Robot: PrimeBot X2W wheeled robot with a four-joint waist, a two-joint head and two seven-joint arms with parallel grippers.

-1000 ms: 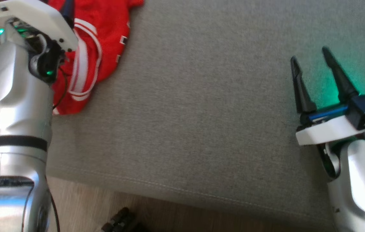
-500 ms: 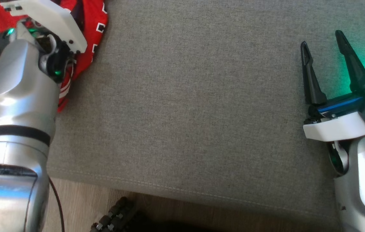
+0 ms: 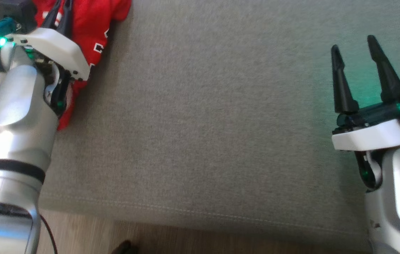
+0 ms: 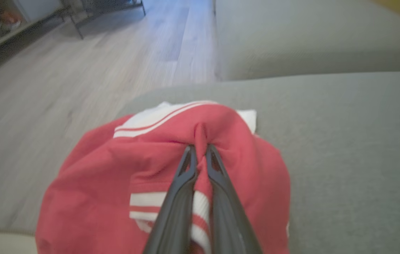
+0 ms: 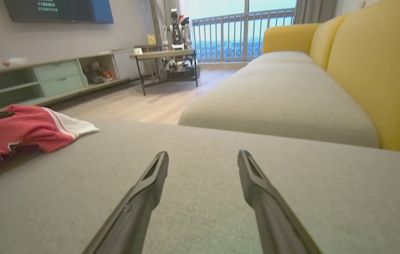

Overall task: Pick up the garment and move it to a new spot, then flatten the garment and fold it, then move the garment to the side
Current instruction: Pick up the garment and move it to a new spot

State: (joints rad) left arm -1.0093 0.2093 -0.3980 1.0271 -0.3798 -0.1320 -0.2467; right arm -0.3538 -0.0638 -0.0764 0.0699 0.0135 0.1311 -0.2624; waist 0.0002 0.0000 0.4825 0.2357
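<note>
Left arm extends far left; left gripper [image 4: 198, 151] pinches a fold of the garment [image 4: 108, 165]. Right gripper [image 3: 354, 45], 2 fingers spread, empty, points forward over the cushion [image 3: 203, 123]

No full word or number to make out anywhere. On the red jersey [image 5: 27, 128], dark block characters with white outlines, partly tucked into folds; cannot tell which letters or digits. In the head view, the same white-outlined marks along the cloth's edge, equally unreadable. On the television screen [image 5: 59, 10] on the wall, a few short lines of pale text near the top, too small to read.
</note>
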